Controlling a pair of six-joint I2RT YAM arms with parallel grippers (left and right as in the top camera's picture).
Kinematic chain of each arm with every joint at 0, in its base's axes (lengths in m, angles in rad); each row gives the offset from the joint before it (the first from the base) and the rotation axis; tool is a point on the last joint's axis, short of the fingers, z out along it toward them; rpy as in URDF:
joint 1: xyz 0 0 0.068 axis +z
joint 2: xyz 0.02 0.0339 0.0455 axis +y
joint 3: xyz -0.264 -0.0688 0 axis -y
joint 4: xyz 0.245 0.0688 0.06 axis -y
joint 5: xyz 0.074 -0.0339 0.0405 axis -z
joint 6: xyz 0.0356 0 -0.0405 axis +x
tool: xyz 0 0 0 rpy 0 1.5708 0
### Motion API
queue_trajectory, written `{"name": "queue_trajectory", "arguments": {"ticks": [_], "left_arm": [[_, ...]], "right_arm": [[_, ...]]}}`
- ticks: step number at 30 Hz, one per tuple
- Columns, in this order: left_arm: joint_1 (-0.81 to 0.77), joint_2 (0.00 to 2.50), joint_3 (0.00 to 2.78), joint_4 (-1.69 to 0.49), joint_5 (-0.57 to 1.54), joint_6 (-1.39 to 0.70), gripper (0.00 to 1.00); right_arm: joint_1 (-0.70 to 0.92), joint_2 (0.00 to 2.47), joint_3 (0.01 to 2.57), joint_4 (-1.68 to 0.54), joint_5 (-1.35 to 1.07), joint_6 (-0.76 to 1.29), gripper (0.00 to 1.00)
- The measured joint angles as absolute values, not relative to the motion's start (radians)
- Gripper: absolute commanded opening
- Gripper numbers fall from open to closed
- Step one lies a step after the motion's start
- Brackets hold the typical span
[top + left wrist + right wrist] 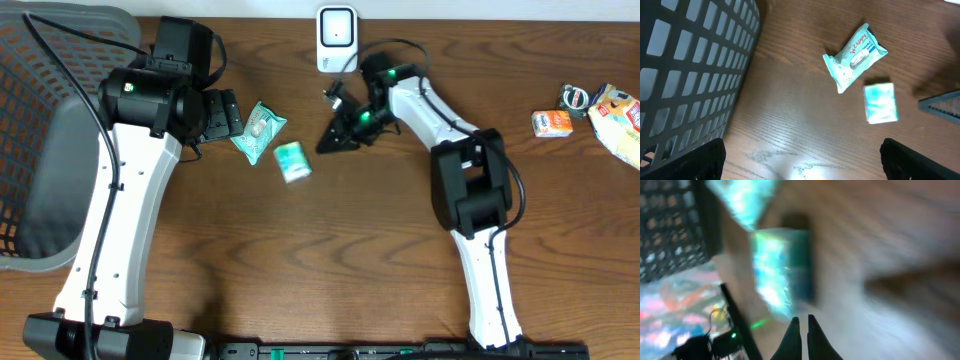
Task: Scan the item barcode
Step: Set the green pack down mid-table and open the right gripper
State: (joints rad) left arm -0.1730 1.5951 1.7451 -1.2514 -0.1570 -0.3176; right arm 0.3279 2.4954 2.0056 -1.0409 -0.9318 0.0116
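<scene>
Packet [258, 132] and box [293, 161] lie outside mesh basket [60, 50].

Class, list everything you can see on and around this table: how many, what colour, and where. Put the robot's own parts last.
table: one, brown wood, under everything
basket: one, black mesh, far left
white device: one, white, top centre edge
wipes packet: one, teal, left of centre
small box: one, teal and white, just right of the wipes packet
small packets: about three, orange, dark, yellow-white, far right
left tool: one, black, open, over the table beside the basket
right tool: one, black, shut, near the centre
</scene>
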Motion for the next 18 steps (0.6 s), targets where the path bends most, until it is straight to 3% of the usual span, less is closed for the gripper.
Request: {"name": "queue_trajectory", "arguments": {"ticks": [5, 11, 18], "left_arm": [[-0.173, 1.595, 1.745, -1.251, -0.157, -0.318, 0.97], [-0.173, 1.595, 1.745, -1.251, -0.157, -0.318, 0.98], [-0.173, 1.595, 1.745, -1.252, -0.157, -0.318, 0.98]], "right_arm": [[0.263, 2.494, 2.006, -1.086, -0.806, 0.038, 0.01], [0.253, 2.458, 2.006, -1.092, -0.73, 0.049, 0.13], [0.368, 2.385, 2.006, -1.016, -0.705, 0.035, 0.58]]}}
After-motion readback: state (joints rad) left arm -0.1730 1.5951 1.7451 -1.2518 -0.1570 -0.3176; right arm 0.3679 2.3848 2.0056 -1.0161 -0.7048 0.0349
